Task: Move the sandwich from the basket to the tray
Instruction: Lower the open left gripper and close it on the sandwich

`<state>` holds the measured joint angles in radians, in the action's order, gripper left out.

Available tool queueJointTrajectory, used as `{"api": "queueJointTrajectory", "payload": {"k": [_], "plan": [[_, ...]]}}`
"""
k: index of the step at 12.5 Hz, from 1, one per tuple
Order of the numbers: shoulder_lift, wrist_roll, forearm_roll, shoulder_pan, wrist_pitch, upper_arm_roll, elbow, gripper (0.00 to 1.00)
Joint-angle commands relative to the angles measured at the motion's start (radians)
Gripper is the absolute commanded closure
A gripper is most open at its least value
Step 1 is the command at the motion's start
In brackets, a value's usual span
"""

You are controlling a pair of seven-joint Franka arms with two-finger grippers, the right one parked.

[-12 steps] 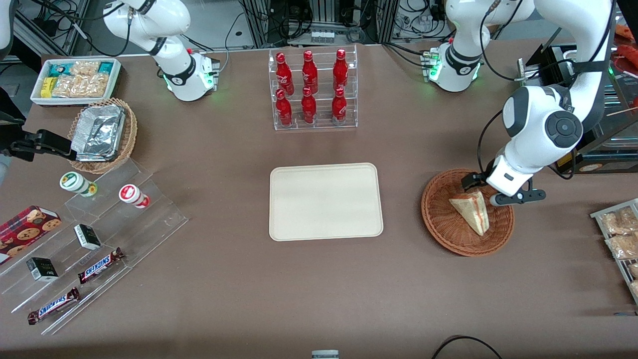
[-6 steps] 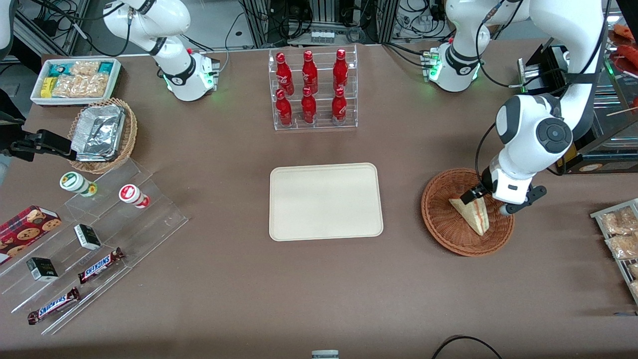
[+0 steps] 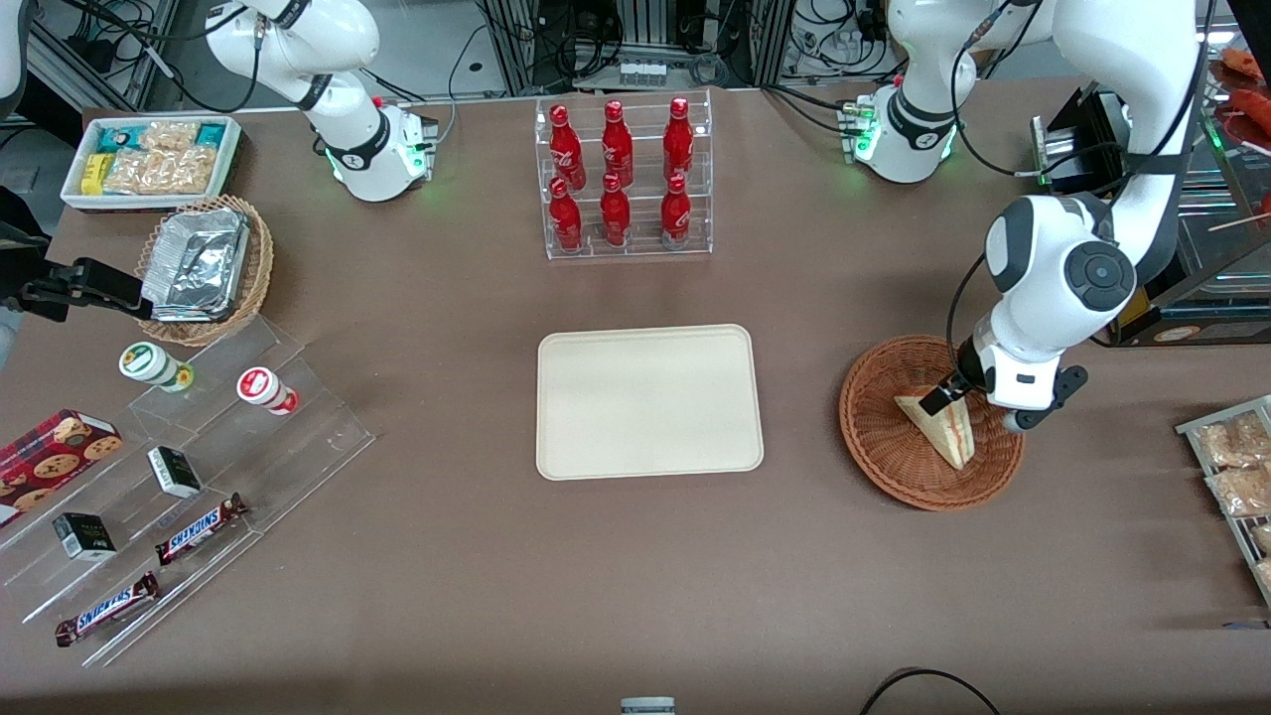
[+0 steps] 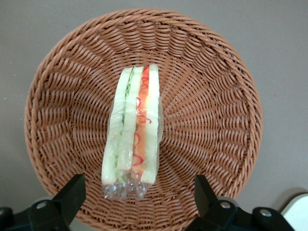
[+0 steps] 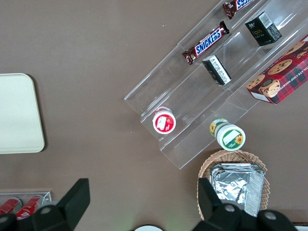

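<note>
Sandwich [image 4: 131,132] stands on edge in the basket [image 4: 211,120]; gripper [image 4: 136,192] above, jaws wide: descend centred, then close.

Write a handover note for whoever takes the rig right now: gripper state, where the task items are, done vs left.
Gripper: open, low over the basket, one finger on each side of the sandwich's wide end; no grip yet.
Sandwich: in clear wrap, standing on edge in the middle of the basket, not lifted.
Tray: mid-table, toward the parked arm's end from the basket, nothing on it.
Done: approach and alignment over the sandwich.
Left: shut on the sandwich, lift, carry to the tray, release.
</note>
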<state>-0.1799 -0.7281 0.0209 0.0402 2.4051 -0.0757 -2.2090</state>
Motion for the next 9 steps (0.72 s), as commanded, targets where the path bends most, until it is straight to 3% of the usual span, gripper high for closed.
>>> {"api": "queueJointTrajectory", "payload": {"k": [1, 7, 8, 9], "plan": [[-0.038, -0.014, 0.001, 0.0, 0.025, 0.001, 0.012, 0.0], [-0.099, -0.013, -0.001, -0.005, 0.034, 0.007, 0.037, 0.0], [-0.108, -0.013, -0.001, -0.005, 0.034, 0.007, 0.037, 0.05], [-0.116, -0.013, -0.002, -0.005, 0.035, 0.007, 0.035, 0.25]]}}
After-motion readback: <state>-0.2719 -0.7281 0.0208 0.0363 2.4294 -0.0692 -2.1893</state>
